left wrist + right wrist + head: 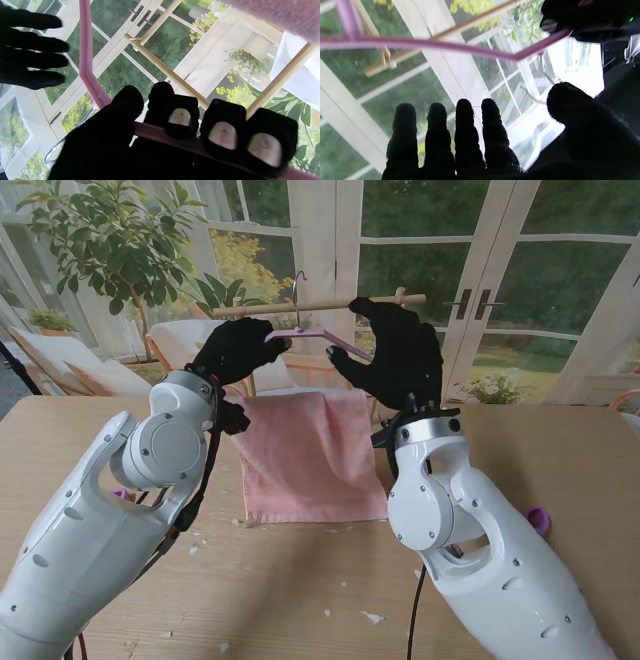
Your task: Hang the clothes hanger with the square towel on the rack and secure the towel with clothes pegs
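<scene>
Both forearms fill the foreground. My left hand is curled around the pink hanger, holding its bar level just beneath the wooden rack rail so the metal hook can catch. My right hand is spread flat beside the hanger, holding nothing. Pink towel drapes down to the table. No containers visible.
</scene>
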